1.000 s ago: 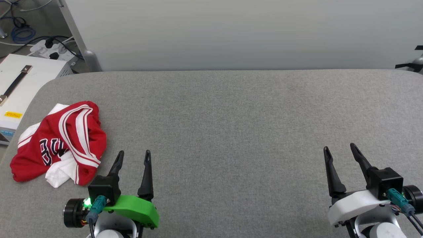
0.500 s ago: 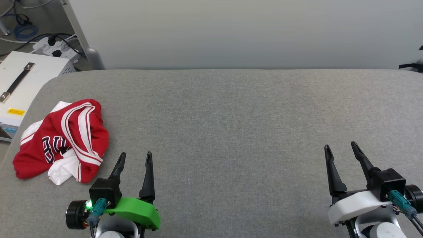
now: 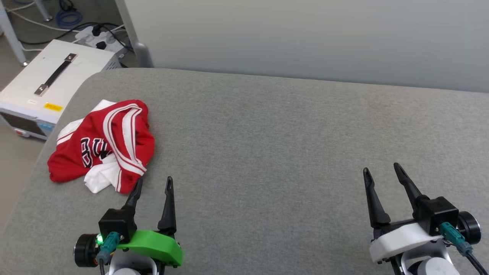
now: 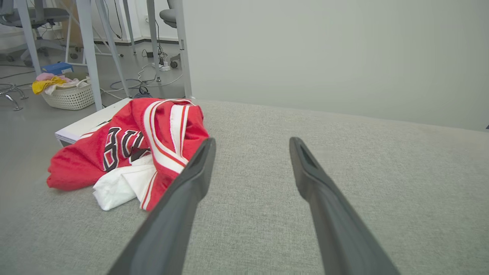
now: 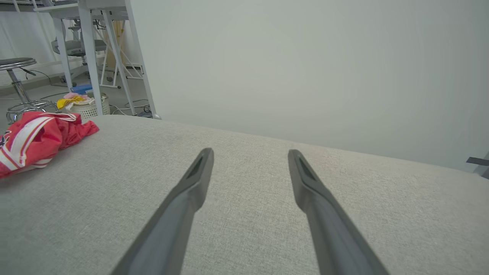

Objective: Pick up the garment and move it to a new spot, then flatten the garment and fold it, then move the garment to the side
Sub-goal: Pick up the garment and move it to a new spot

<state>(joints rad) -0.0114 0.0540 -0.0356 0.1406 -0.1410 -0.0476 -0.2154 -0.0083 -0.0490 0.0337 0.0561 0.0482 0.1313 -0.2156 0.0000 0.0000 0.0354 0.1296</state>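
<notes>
Lying crumpled near the left edge of the table point(image 3: 267, 133), the garment point(image 3: 103, 145) awaited pickup, flattening and folding, while the left gripper point(image 3: 154, 179) and right gripper point(image 3: 381, 167) gaped wide, holding nothing.

Our left gripper point(image 3: 154, 179) has two long, slim, dark grey fingers point(image 4: 175, 206) that taper to narrow tips, each with a shallow groove on its inner face. They sit on a boxy black housing point(image 3: 116, 222) and a curved bright-green plastic shell point(image 3: 154, 246). Beside these we see a teal plug point(image 3: 109, 242) with a dark cable, a small glowing green light point(image 3: 100, 239) and a round black cap point(image 3: 82, 250). Our right gripper point(image 3: 382, 168) matches it, but has a curved white plastic shell point(image 3: 395, 240) with small dark screws along its lower edge. Both forearms are pale grey and rounded.
</notes>
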